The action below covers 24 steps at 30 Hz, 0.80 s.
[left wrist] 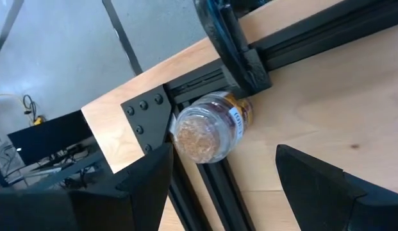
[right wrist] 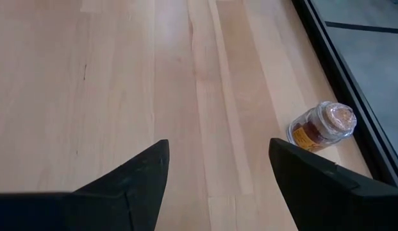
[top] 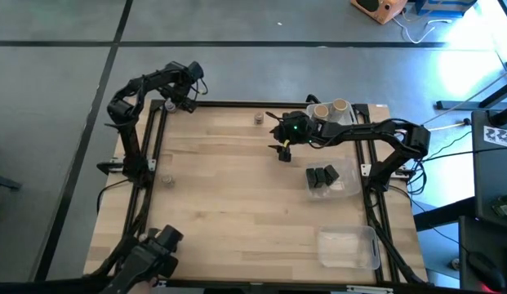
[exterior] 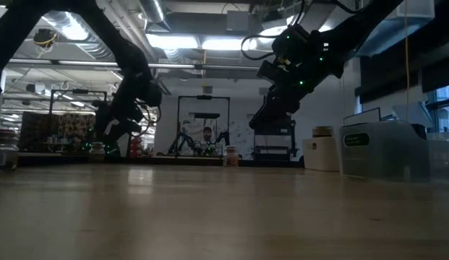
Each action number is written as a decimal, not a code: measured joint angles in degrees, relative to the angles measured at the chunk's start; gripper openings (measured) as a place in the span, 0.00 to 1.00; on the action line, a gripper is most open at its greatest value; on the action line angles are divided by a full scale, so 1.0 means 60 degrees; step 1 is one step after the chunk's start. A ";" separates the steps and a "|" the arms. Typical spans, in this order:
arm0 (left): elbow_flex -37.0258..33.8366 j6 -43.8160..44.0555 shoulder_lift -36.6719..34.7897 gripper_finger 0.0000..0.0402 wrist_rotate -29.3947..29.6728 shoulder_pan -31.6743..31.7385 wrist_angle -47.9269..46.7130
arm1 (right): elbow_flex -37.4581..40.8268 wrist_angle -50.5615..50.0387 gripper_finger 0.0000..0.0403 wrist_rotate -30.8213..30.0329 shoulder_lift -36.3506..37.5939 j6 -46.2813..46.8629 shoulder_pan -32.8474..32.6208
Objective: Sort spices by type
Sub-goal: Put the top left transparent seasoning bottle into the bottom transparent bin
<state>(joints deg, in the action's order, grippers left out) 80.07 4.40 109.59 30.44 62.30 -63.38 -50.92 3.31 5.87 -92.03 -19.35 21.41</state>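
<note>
Now both grippers hang open and empty — the left gripper (left wrist: 218, 186) over a jar (left wrist: 208, 128) at the upper-left frame corner, the right gripper (right wrist: 218, 179) facing another jar (right wrist: 322, 127) upper centre. Next: descend, close.

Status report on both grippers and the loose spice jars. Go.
Left gripper open at the table's far left corner, facing a jar against the frame. Right gripper open, empty, mid-table; another jar ahead by the far edge. Nothing in the way.
</note>
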 joint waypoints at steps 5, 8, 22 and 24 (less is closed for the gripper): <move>0.0000 -0.0057 0.0256 0.65 0.0187 -0.0017 -0.0006 | 0.0000 -0.0007 0.67 0.0000 0.0000 -0.0002 0.0000; 0.0004 -0.0057 0.0257 0.65 0.0239 -0.0017 0.0005 | 0.0000 -0.0034 0.67 0.0000 0.0000 0.0000 0.0000; 0.0004 -0.0432 0.0259 0.65 -0.0486 -0.0017 0.0000 | 0.0000 -0.0049 0.67 0.0000 0.0000 -0.0002 0.0000; 0.0004 -0.0499 0.0261 0.65 -0.0824 -0.0017 -0.0002 | 0.0000 -0.0051 0.67 0.0000 0.0000 -0.0002 0.0000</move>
<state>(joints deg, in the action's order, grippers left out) 80.09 1.40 111.15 25.49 62.19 -63.40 -50.92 3.01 5.87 -92.03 -19.35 21.41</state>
